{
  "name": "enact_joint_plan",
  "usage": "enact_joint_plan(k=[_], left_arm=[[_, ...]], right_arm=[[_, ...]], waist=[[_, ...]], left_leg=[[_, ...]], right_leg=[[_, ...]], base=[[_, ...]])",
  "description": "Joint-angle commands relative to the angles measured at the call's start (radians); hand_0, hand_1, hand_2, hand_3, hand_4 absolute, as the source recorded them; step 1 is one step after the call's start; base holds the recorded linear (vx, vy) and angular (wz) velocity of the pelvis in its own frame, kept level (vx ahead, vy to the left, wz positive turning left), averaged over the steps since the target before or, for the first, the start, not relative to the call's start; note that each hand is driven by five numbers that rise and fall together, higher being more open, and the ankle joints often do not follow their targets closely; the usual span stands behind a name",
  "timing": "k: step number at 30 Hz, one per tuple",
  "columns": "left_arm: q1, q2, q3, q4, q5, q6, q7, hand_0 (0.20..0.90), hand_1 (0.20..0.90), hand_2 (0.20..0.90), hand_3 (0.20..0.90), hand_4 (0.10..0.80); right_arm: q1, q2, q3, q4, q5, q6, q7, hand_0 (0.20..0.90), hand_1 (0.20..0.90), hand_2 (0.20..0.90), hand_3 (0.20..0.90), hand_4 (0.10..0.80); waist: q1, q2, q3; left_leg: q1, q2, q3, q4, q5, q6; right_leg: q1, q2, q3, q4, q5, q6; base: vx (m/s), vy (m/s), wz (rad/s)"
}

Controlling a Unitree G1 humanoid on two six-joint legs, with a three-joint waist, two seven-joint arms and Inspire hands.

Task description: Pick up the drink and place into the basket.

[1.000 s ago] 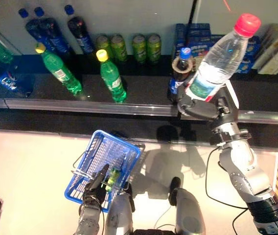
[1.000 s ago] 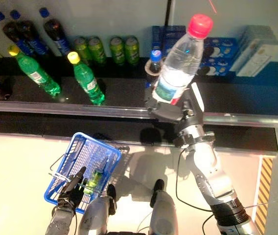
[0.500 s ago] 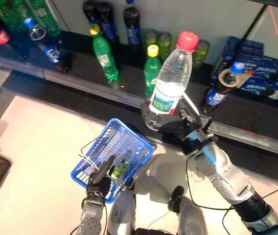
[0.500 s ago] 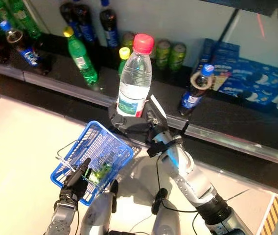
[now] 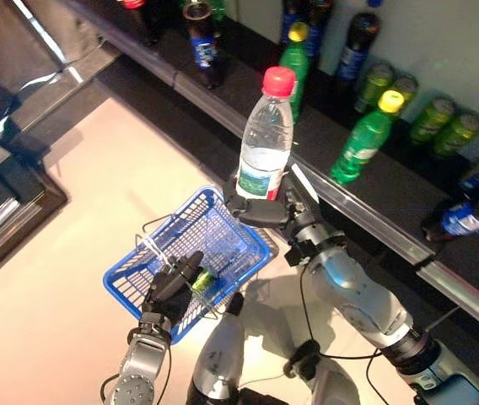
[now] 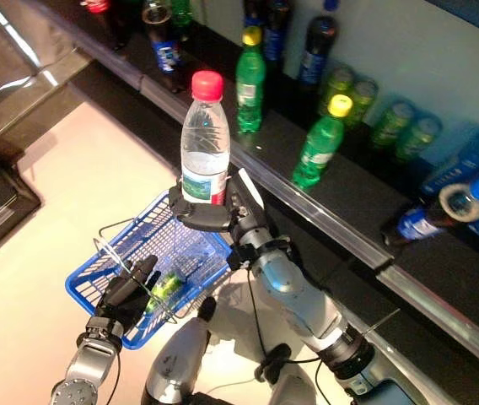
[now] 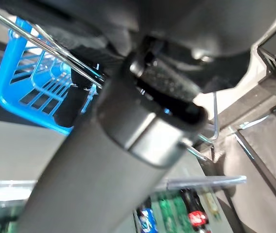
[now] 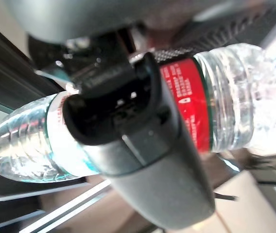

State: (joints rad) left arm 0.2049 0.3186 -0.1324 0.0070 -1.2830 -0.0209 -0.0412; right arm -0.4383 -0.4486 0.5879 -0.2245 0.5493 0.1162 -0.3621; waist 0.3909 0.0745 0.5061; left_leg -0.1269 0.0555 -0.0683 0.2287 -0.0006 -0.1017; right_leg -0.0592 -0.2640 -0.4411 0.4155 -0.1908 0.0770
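Observation:
My right hand point(image 5: 261, 208) is shut on a clear water bottle point(image 5: 266, 139) with a red cap and holds it upright above the far corner of the blue basket point(image 5: 130, 272). In the right wrist view the fingers point(image 8: 143, 145) wrap round the bottle point(image 8: 235, 107) at its label. My left hand point(image 5: 170, 287) is shut on the basket's thin wire handles point(image 7: 70, 63) and holds the blue basket point(image 6: 96, 283) up at the lower left. A small green drink point(image 6: 165, 285) lies inside the basket.
A dark shelf with a metal front rail point(image 5: 366, 224) runs across the back. Green bottles point(image 5: 363, 139), dark cola bottles point(image 5: 201, 46) and green cans point(image 5: 438, 122) stand on it. A dark floor mat or frame point(image 5: 3, 202) lies at the left.
The view has swung to the left. My right hand has carried the water bottle left and down, from over the shelf to above the basket. The left hand keeps hold of the basket.

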Motion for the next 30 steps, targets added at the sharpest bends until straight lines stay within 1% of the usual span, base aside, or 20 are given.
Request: enact_joint_plan(k=[1, 3, 4, 7, 13, 17, 18, 19, 20, 21, 22, 25, 30], left_arm=[[-0.067, 0.059, -0.005, -0.392, -0.025, -0.048, -0.279, 0.3, 0.3, 0.3, 0.2, 0.1], [-0.091, 0.075, -0.015, -0.444, -0.035, -0.009, -0.329, 0.3, 0.3, 0.3, 0.2, 0.1], [-0.091, 0.075, -0.015, -0.444, -0.035, -0.009, -0.329, 0.3, 0.3, 0.3, 0.2, 0.1], [-0.124, 0.1, -0.022, -0.501, -0.032, 0.018, -0.404, 0.3, 0.3, 0.3, 0.2, 0.1], [-0.153, 0.119, -0.006, -0.545, -0.03, 0.067, -0.486, 0.3, 0.3, 0.3, 0.2, 0.1], [-0.169, 0.13, 0.004, -0.55, -0.033, 0.103, -0.526, 0.3, 0.3, 0.3, 0.2, 0.1], [-0.171, 0.134, 0.009, -0.548, -0.033, 0.107, -0.541, 0.3, 0.3, 0.3, 0.2, 0.1], [-0.173, 0.135, 0.007, -0.548, -0.033, 0.107, -0.544, 0.3, 0.3, 0.3, 0.2, 0.1], [-0.175, 0.136, 0.015, -0.549, -0.037, 0.114, -0.556, 0.3, 0.3, 0.3, 0.2, 0.1], [-0.174, 0.138, 0.021, -0.548, -0.041, 0.116, -0.564, 0.3, 0.3, 0.3, 0.2, 0.1], [-0.171, 0.14, 0.03, -0.55, -0.049, 0.121, -0.582, 0.3, 0.3, 0.3, 0.2, 0.1], [-0.169, 0.155, 0.052, -0.546, -0.075, 0.132, -0.628, 0.3, 0.3, 0.3, 0.2, 0.1], [-0.179, 0.157, 0.057, -0.543, -0.081, 0.153, -0.666, 0.3, 0.3, 0.3, 0.2, 0.1]], right_arm=[[-0.208, 0.109, 0.018, -0.086, -0.058, -0.111, -0.045, 0.3, 0.3, 0.3, 0.2, 0.1], [-0.23, 0.131, 0.032, -0.042, -0.078, -0.097, -0.071, 0.3, 0.3, 0.3, 0.2, 0.1], [-0.23, 0.131, 0.032, -0.042, -0.078, -0.097, -0.071, 0.3, 0.3, 0.3, 0.2, 0.1], [-0.245, 0.158, 0.054, 0.028, -0.094, -0.092, -0.103, 0.3, 0.3, 0.3, 0.2, 0.1], [-0.239, 0.211, 0.085, 0.158, -0.101, -0.093, -0.123, 0.3, 0.3, 0.3, 0.2, 0.1], [-0.229, 0.259, 0.099, 0.279, -0.121, -0.104, -0.134, 0.3, 0.3, 0.3, 0.2, 0.1], [-0.227, 0.276, 0.103, 0.332, -0.126, -0.116, -0.139, 0.3, 0.3, 0.3, 0.2, 0.1], [-0.227, 0.277, 0.101, 0.34, -0.126, -0.115, -0.142, 0.3, 0.3, 0.3, 0.2, 0.1], [-0.225, 0.286, 0.095, 0.379, -0.127, -0.115, -0.146, 0.3, 0.3, 0.3, 0.2, 0.1], [-0.222, 0.293, 0.096, 0.402, -0.115, -0.116, -0.15, 0.3, 0.3, 0.3, 0.2, 0.1], [-0.208, 0.305, 0.089, 0.453, -0.087, -0.135, -0.141, 0.3, 0.3, 0.3, 0.2, 0.1], [-0.178, 0.318, 0.074, 0.527, -0.074, -0.153, -0.125, 0.3, 0.3, 0.3, 0.2, 0.1], [-0.161, 0.342, 0.063, 0.623, -0.043, -0.154, -0.104, 0.3, 0.3, 0.3, 0.2, 0.1]], waist=[[0.001, -0.015, -0.111], [0.022, -0.021, -0.104], [0.021, -0.021, -0.104], [0.046, -0.028, -0.097], [0.077, -0.039, -0.096], [0.1, -0.048, -0.1], [0.109, -0.052, -0.099], [0.109, -0.05, -0.101], [0.114, -0.049, -0.101], [0.119, -0.051, -0.098], [0.125, -0.049, -0.098], [0.132, -0.05, -0.094], [0.136, -0.051, -0.088]], left_leg=[[-0.101, -0.058, -0.019, 0.147, 0.054, 0.024], [-0.111, -0.069, -0.033, 0.154, 0.049, 0.027], [-0.111, -0.069, -0.033, 0.154, 0.049, 0.028], [-0.121, -0.079, -0.045, 0.163, 0.043, 0.03], [-0.125, -0.091, -0.06, 0.163, 0.03, 0.031], [-0.126, -0.1, -0.071, 0.155, 0.021, 0.031], [-0.119, -0.099, -0.075, 0.163, -0.01, 0.025], [-0.128, -0.103, -0.073, 0.154, 0.016, 0.032], [-0.13, -0.106, -0.075, 0.152, 0.013, 0.033], [-0.121, -0.103, -0.077, 0.161, -0.016, 0.026], [-0.121, -0.105, -0.078, 0.156, -0.019, 0.027], [-0.127, -0.108, -0.079, 0.148, -0.023, 0.026], [-0.13, -0.113, -0.082, 0.135, -0.029, 0.027]], right_leg=[[0.128, 0.058, -0.039, -0.165, 0.092, -0.038], [0.13, 0.055, -0.058, -0.158, 0.091, -0.039], [0.13, 0.055, -0.058, -0.158, 0.091, -0.039], [0.135, 0.051, -0.082, -0.148, 0.09, -0.04], [0.146, 0.044, -0.108, -0.143, 0.089, -0.038], [0.156, 0.04, -0.124, -0.146, 0.089, -0.034], [0.165, 0.043, -0.114, -0.139, 0.068, -0.026], [0.16, 0.04, -0.129, -0.148, 0.088, -0.033], [0.16, 0.038, -0.134, -0.147, 0.088, -0.033], [0.167, 0.041, -0.121, -0.139, 0.066, -0.025], [0.169, 0.04, -0.127, -0.141, 0.067, -0.024], [0.165, 0.037, -0.141, -0.139, 0.068, -0.021], [0.156, 0.036, -0.144, -0.137, 0.067, -0.019]], base=[[0.033, -0.039, 0.31], [0.054, -0.05, 0.38], [0.059, -0.039, 0.23], [0.071, -0.034, 0.16], [0.082, -0.026, 0.19], [0.099, -0.047, 0.1], [0.069, -0.03, 0.06], [0.061, -0.022, 0.16], [0.04, -0.011, 0.24], [0.111, -0.05, 0.26], [0.096, -0.047, 0.23], [0.02, -0.009, 0.06], [0.014, -0.016, 0.03]])
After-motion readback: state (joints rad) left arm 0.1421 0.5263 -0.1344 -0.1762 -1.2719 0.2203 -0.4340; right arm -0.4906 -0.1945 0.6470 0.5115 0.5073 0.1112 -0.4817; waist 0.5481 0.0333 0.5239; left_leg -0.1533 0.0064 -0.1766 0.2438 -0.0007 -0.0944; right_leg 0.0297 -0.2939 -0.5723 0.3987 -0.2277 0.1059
